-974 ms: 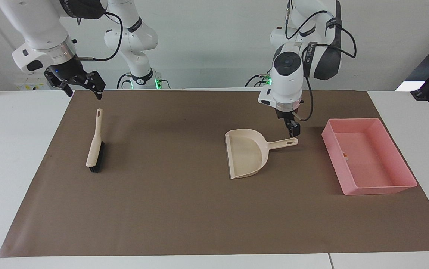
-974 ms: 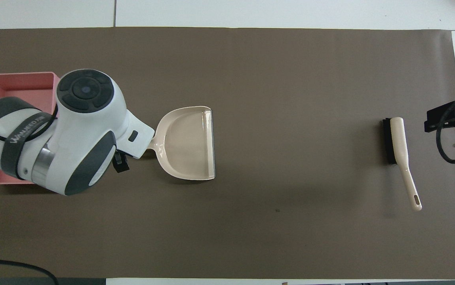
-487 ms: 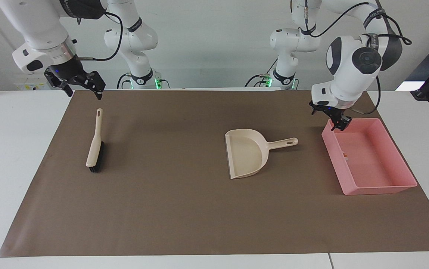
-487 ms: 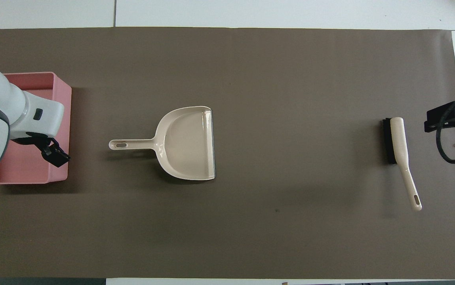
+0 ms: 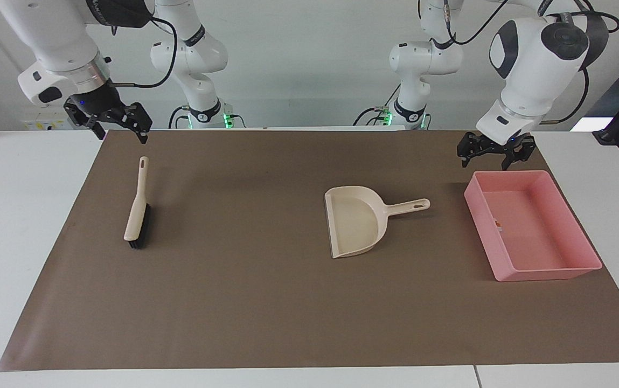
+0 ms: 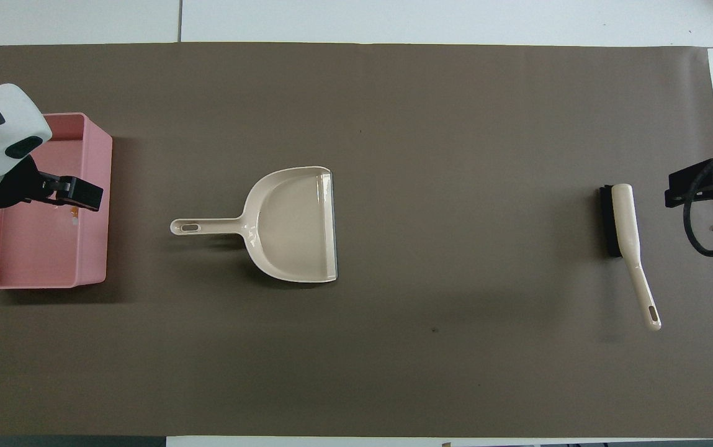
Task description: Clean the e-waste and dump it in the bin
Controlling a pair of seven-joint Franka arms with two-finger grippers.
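Covering my table, the brown mat (image 5: 266,302) carries a pink bin (image 5: 584,240) under my left gripper (image 5: 495,157), jaws spread and empty. I see e-waste (image 5: 498,223) inside the bin. A dustpan (image 5: 355,221) sits mid-mat; the brush (image 5: 138,207) lies below my right gripper (image 5: 120,132), jaws spread.

light: bright, even | shadows: soft, faint | focus: sharp

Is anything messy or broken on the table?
Nothing stands out. The dustpan and brush lie flat on the brown mat, apart. The pink bin sits upright with a small e-waste piece inside. No spills show.
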